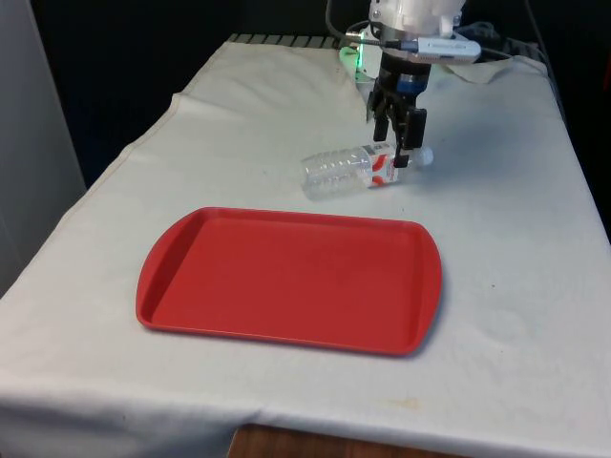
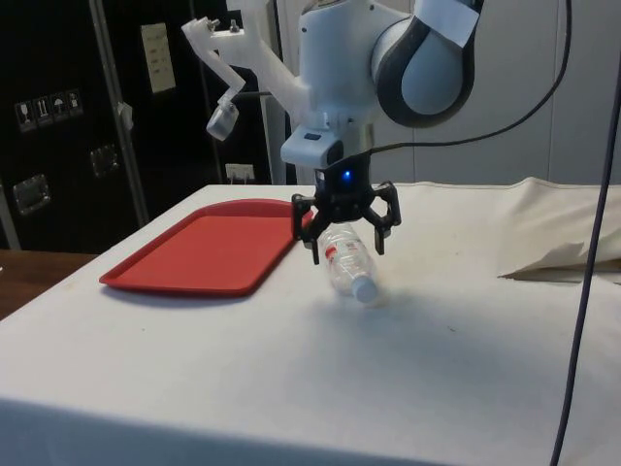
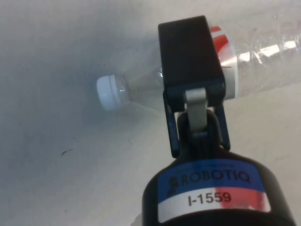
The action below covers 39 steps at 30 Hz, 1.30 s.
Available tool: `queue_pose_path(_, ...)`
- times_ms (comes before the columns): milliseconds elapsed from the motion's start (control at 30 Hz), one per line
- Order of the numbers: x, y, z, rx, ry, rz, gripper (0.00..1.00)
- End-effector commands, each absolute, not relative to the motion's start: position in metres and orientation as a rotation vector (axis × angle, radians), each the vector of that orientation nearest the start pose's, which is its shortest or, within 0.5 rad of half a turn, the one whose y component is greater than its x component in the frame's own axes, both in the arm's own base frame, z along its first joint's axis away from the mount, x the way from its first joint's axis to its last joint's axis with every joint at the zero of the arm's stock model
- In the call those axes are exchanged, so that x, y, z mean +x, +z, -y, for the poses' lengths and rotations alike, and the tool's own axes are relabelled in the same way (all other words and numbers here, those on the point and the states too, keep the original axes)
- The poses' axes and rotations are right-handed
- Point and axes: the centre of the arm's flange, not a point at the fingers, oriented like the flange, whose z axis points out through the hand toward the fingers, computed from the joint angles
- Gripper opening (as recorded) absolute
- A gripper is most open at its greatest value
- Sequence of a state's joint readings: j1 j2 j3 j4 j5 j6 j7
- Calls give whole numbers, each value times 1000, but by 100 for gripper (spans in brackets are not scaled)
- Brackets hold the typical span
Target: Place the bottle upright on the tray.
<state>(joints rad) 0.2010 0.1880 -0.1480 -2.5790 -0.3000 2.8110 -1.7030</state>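
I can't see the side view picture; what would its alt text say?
A robot gripper hangs with open fingers straddling a clear plastic bottle that lies on its side on the white-clothed table, its white cap pointing toward the camera. A red tray sits flat beside the bottle, with nothing on it.

- Clear ribbed plastic bottle point(image 1: 355, 169), white cap point(image 3: 108, 92), red-and-white label point(image 1: 383, 165)
- Plain red rectangular plastic tray point(image 1: 286, 279)
- Black two-finger gripper point(image 1: 400, 129)
- White cloth point(image 1: 496, 239) under tray
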Motion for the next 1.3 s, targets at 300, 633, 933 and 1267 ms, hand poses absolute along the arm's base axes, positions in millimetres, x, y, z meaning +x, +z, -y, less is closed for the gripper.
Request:
queue_pose_path(300,448,198,-35,1574,-105,-2576,100)
queue_pose_path(633,453,202,-32,1536,-147,-2534,100)
queue_pose_path(933,453,202,-34,1519,-174,-2514,100)
queue_pose_path(1267,448,199,-39,1517,-184,-2516,100)
